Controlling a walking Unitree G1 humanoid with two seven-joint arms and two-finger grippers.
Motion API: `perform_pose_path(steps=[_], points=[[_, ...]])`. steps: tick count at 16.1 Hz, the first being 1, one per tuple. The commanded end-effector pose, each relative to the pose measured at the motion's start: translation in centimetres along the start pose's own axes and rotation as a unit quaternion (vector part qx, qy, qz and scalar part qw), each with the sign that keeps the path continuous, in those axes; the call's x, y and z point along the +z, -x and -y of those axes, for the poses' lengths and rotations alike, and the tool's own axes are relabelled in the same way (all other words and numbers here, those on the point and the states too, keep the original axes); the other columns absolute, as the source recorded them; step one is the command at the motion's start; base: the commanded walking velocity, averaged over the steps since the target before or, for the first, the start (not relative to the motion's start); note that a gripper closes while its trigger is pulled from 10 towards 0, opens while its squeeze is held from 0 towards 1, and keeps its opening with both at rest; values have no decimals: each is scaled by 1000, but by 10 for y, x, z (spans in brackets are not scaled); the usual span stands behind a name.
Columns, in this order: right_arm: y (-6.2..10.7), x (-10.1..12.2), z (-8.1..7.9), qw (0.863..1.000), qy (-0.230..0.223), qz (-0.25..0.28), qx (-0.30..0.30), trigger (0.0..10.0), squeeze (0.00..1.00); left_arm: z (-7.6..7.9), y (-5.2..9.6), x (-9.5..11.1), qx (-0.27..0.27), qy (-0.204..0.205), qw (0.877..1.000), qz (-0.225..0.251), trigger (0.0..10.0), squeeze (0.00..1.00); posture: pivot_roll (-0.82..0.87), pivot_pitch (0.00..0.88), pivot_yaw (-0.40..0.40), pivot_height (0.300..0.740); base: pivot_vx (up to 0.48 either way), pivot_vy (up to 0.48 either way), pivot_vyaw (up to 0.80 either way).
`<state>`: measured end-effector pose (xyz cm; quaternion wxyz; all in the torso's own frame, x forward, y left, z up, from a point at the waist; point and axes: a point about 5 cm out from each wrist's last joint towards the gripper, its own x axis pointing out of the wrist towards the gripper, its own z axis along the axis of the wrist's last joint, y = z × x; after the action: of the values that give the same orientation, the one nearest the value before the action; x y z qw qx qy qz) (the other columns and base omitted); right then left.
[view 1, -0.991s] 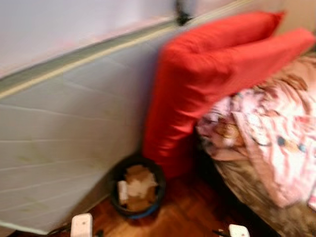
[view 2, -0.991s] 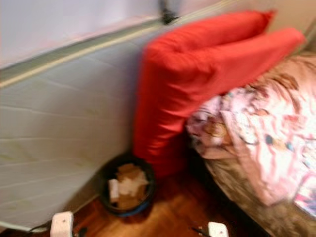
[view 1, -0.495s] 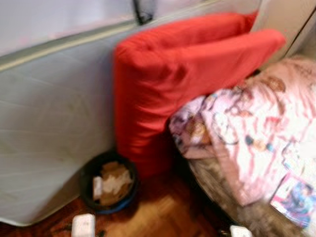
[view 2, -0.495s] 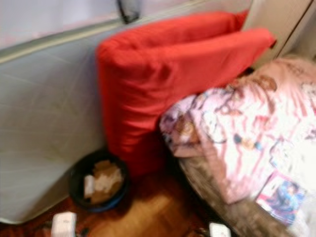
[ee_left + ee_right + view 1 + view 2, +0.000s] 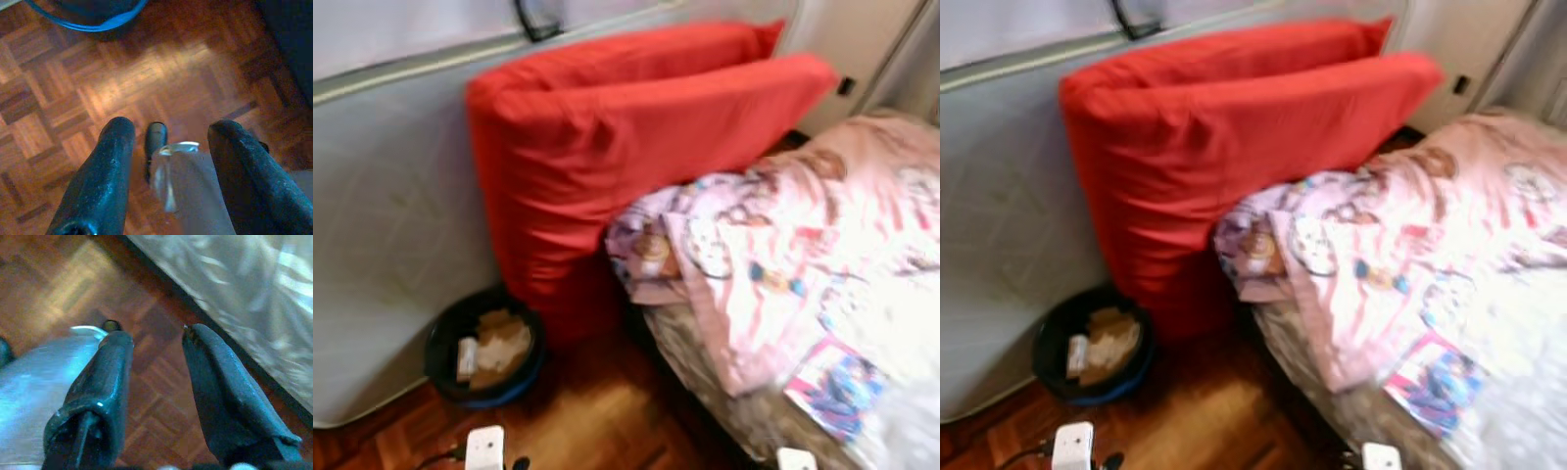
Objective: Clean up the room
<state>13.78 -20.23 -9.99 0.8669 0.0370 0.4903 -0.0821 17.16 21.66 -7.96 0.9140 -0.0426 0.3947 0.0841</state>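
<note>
Head view, slightly blurred: two red cushions lean against a pale upright mattress, their lower end reaching the parquet floor. A dark bin with a blue rim sits on the floor beside the cushions and against the mattress, holding crumpled brown and white paper. To the right, a bed carries a rumpled pink patterned blanket with a colourful booklet lying near its edge.

Both arms hang low over the floor. From the left wrist, the left gripper has its two black fingers spread apart with nothing between them; the bin's blue rim lies ahead of it, well apart, and a silver limb and a dark foot show beyond the fingers. From the right wrist, the right gripper is likewise spread and empty, hovering above parquet, with the bed's grey-brown side close ahead of its fingers.
</note>
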Motion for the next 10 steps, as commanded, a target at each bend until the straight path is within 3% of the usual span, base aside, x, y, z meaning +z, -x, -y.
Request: perform_pose_path(steps=[1, 7, 10], points=[[-6, 34, -12, 998, -8, 10, 65, 10000, 0, -39, 20, -44, 33, -25, 993, -107, 10000, 0, 96, 0, -29, 740, 0, 0, -400], [-7, 36, -13, 997, -10, 10, 70, 10000, 0, -34, 16, -38, 35, -23, 994, -103, 10000, 0, 98, 0, -30, 740, 0, 0, -686], [-7, 36, -14, 997, -12, 9, 73, 10000, 0, -31, 12, -32, 38, -29, 994, -98, 10000, 0, 104, 0, -27, 740, 0, -415, -744]])
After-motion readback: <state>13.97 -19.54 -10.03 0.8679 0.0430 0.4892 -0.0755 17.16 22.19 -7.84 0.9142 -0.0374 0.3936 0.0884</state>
